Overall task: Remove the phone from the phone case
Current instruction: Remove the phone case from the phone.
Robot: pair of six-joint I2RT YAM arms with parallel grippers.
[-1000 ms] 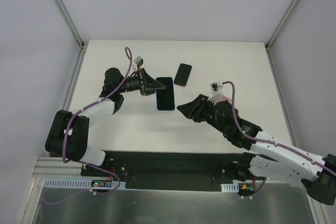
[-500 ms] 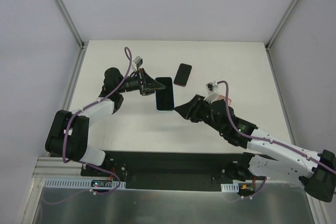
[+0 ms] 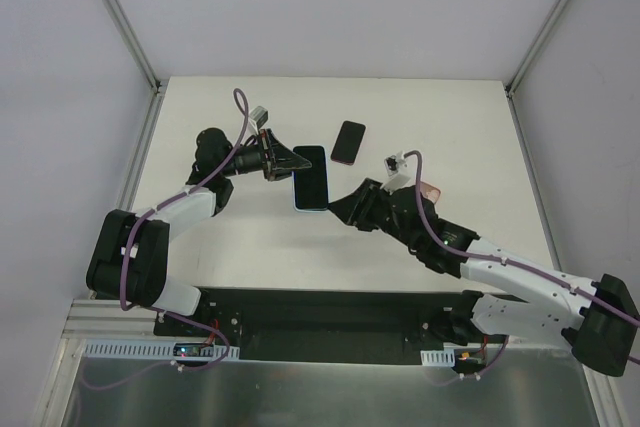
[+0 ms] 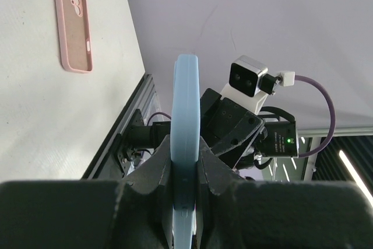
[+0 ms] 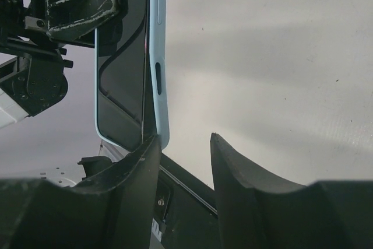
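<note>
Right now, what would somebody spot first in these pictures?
The phone in its light blue case, mid-table, is pinched along one edge by the left gripper. The right gripper is open at its near corner. A pink case lies flat on the table.

I work in a robotics lab cell, not a home or a shop. The white table [image 3: 450, 127] is boxed in by plain pale walls [image 3: 330, 7] with aluminium frame posts [image 3: 120, 17] at the corners. My arms are bolted to a black base plate [image 3: 330, 322] beside a metal rail [image 3: 130, 349] with lit electronics. A purple cable [image 4: 323, 94] feeds the small camera [image 4: 249, 77] behind my right gripper [image 3: 338, 210].
</note>
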